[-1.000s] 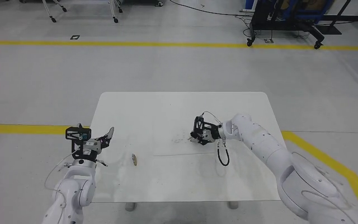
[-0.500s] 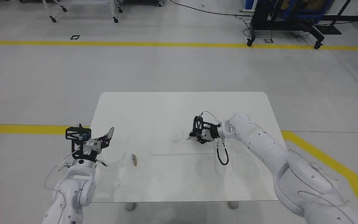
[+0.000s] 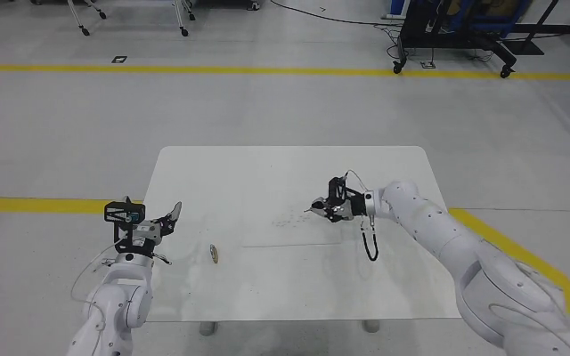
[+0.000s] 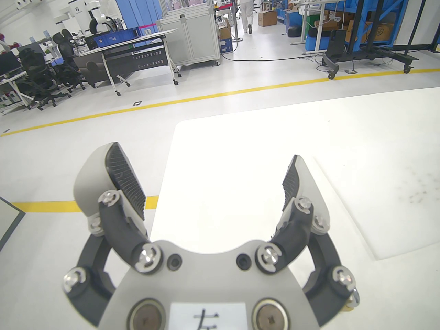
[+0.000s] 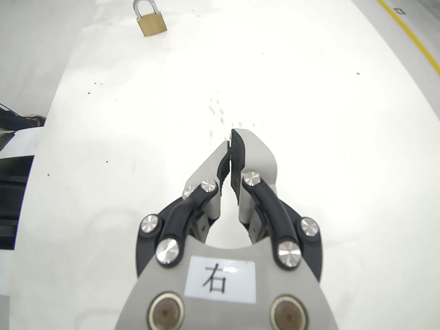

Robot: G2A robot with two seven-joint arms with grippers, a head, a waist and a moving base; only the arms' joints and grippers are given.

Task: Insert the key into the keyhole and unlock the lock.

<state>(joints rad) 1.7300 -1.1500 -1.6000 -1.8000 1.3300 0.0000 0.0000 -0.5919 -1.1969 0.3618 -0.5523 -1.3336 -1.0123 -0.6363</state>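
Right gripper [image 3: 317,210] in the top view is over the table [image 3: 267,178], a little to 2 o'clock from the table's middle, and its tips point toward 9 o'clock. The fingers look pressed together. The padlock [image 3: 214,254] lies on the table at about 8 o'clock from this gripper, well apart from it and toward the left edge. The left gripper [image 3: 171,216] stands at the 9 o'clock edge of the table with the fingers spread, and the padlock is at about 4 o'clock from it, near but not touching.

From the left wrist view, the left gripper [image 4: 206,159] is wide open, with nothing between the two ribbed pads [image 4: 123,180]. It hangs over the edge of the white table [image 4: 257,145].

From the right wrist view, the right gripper [image 5: 230,138] is closed, pad against pad. I cannot tell whether the key is pinched there; any part at the tips is too small to judge. The brass padlock [image 5: 150,22] lies flat far ahead near the table's [image 5: 309,104] edge, with the shackle closed and turned away from the gripper. Small dark specks [image 5: 216,108] mark the table just ahead of the fingertips.
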